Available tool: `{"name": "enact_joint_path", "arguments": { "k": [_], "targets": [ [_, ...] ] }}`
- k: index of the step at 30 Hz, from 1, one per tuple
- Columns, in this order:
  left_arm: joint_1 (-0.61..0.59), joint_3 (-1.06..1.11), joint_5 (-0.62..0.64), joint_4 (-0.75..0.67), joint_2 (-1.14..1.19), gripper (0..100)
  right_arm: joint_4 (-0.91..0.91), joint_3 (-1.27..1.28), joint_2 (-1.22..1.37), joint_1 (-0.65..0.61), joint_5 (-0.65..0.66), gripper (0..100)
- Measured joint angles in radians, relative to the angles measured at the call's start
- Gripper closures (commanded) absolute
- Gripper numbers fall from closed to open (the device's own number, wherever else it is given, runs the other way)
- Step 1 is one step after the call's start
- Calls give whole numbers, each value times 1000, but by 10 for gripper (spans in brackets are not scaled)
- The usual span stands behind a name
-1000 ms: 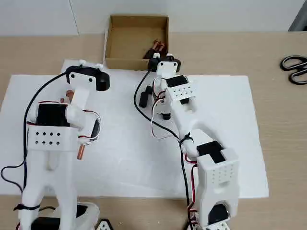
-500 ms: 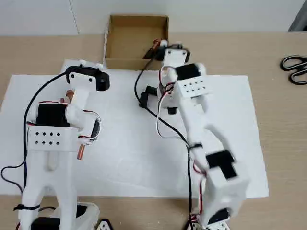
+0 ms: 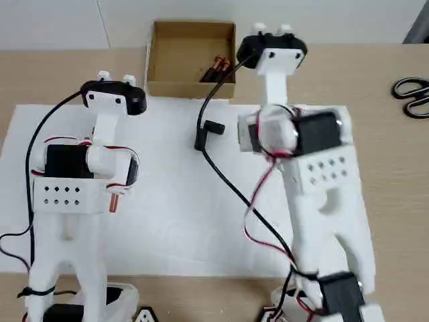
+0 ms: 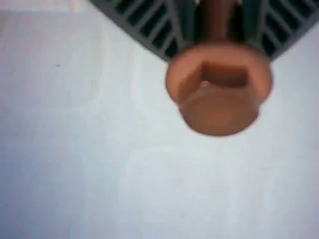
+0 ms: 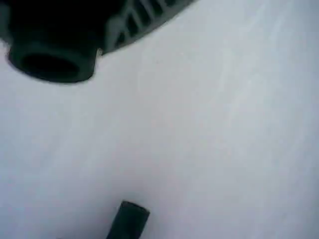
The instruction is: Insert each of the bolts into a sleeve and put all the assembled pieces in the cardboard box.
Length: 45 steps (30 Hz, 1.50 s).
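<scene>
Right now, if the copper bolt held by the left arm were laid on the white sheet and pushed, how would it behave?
The bolt has a round head wider than its shaft, so it would probably roll in a curve, not straight. It looks solid and stiff, so it should not bend.

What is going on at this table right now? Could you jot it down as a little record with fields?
Left gripper: shut on a copper bolt
Right gripper: shut on a black sleeve
Loose sleeves: lying on the white sheet
Cardboard box: assembled pieces in one corner
Scissors: on the wooden table, off the sheet
</scene>
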Motion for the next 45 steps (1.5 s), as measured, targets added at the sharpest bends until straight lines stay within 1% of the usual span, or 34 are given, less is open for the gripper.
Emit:
{"name": "enact_joint_path", "arguments": {
  "k": [4,8,11,13,15,19,22,25,29,31,33,36,40,45],
  "targets": [
    [0,0,52,-60,0,995,3,21,-135,0,78,991],
    [0,0,196,-124,0,995,2,97,-299,-3,94,991],
    [0,0,270,-204,0,995,-64,216,-390,-3,97,991],
    [0,0,301,-264,0,995,-149,339,-439,-3,97,991],
    [0,0,334,-327,0,995,-270,493,-482,-3,97,994],
    [0,0,376,-425,0,995,-586,830,-566,-2,97,994],
    [6,0,382,-468,0,995,-809,1042,-637,-17,97,994],
    [52,0,382,-486,0,995,-928,1180,-717,-75,97,994],
    [158,0,385,-506,0,995,-964,1278,-798,-127,97,994],
    [216,0,410,-534,-11,995,-968,1324,-832,-138,97,994],
    [270,-18,430,-542,-57,995,-973,1359,-858,-135,97,994],
    [334,-38,434,-563,-196,995,-974,1401,-885,-138,97,994],
    [350,20,437,-585,-351,995,-977,1412,-936,-140,97,994],
    [354,210,445,-695,-384,995,-1089,1445,-1019,-140,97,994]
  ]
}}
